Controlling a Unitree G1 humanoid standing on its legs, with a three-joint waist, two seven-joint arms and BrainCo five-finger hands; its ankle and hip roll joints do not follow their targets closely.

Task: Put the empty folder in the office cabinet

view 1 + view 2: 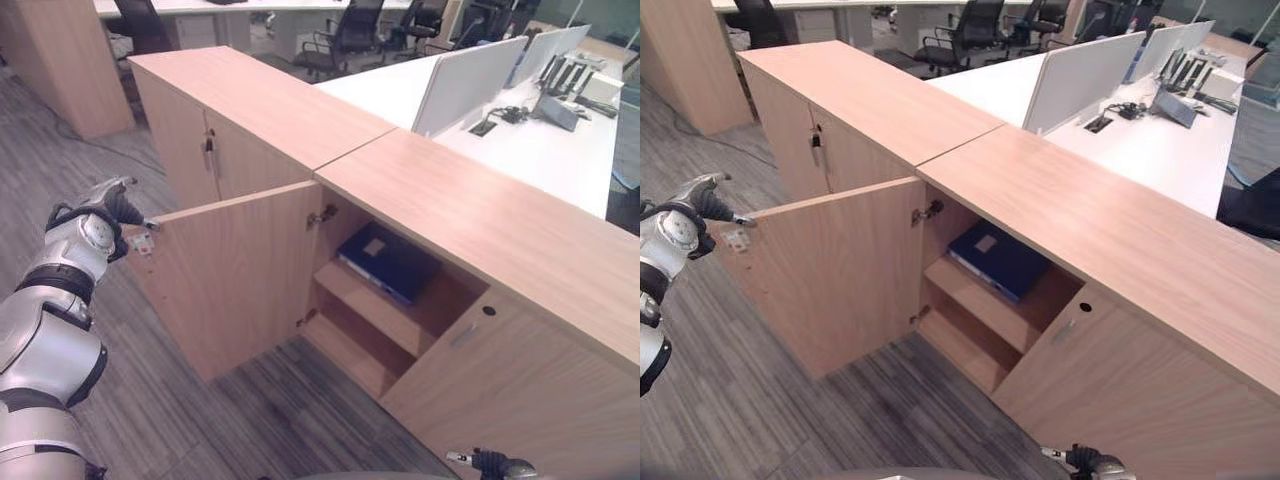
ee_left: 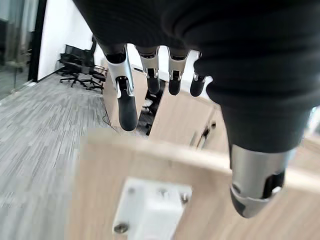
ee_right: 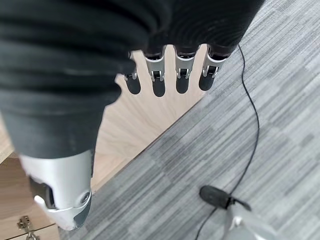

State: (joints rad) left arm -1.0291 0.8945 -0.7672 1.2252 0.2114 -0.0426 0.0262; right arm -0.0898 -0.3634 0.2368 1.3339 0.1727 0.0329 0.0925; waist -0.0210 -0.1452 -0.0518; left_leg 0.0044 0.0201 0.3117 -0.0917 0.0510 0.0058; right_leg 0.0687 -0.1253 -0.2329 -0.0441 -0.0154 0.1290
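Left hand [image 1: 112, 205] is reaching to the outer top corner of the open cabinet door [image 1: 235, 275], its fingers [image 2: 127, 102] relaxed and spread over the door's edge without gripping it. Inside the office cabinet [image 1: 480, 250], the blue folder [image 1: 388, 262] is lying flat on the upper shelf [image 1: 375, 305]. Right hand [image 3: 65, 190] is hanging low with straight fingers, holding nothing, over the grey floor [image 3: 240, 150].

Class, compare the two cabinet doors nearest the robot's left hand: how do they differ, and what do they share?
The open door swings out wide, showing shelves and a blue folder; the closed door sits flush. The left hand is at the open door's outer edge; nothing touches the closed door. Both are light wood.
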